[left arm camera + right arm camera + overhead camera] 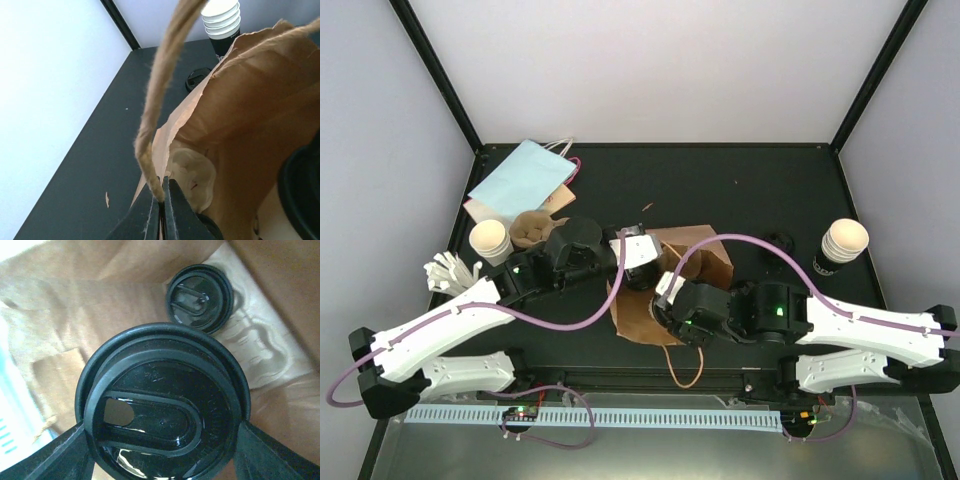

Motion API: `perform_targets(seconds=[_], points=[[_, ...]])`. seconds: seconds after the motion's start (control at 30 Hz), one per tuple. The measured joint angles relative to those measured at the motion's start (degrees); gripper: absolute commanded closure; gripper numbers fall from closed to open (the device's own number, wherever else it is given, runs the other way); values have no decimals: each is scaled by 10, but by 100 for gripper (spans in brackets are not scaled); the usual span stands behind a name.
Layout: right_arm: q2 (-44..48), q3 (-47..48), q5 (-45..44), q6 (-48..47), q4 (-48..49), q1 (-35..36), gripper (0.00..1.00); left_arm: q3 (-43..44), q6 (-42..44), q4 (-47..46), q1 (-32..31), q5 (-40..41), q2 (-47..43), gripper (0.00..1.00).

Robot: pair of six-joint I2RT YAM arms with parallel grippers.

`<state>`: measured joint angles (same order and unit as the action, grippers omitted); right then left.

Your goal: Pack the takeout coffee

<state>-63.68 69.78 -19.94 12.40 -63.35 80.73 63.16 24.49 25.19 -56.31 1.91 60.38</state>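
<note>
The brown paper bag (pixel 705 255) stands open at the table's middle. My left gripper (pixel 163 199) is shut on the bag's twine handle (pixel 157 85) at the rim and holds that side up; it also shows in the top view (pixel 638 250). My right gripper (pixel 162 450) is inside the bag, shut on a takeout coffee cup with a black lid (pixel 162 405), one finger on each side. A second lidded cup (pixel 200 297) stands on the bag's floor beyond it. The held cup's lid shows in the left wrist view (pixel 300 190). The top view shows my right gripper (pixel 670 295) at the bag's mouth.
A flat pale-blue bag (pixel 520 175) lies at the back left, with a stack of cups (pixel 490 240), a brown cardboard piece (pixel 532 230) and white utensils (pixel 450 272) near it. Another cup stack (pixel 843 245) and a loose black lid (pixel 778 240) sit at the right.
</note>
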Motion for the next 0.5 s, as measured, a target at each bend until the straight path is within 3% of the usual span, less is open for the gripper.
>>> perform_targets(seconds=[0.37, 0.5], points=[[-6, 7, -141, 35, -19, 2, 44, -2, -12, 0, -32, 37, -8, 98], [-13, -7, -163, 43, -17, 3, 52, -9, -15, 0, -35, 39, -13, 98]])
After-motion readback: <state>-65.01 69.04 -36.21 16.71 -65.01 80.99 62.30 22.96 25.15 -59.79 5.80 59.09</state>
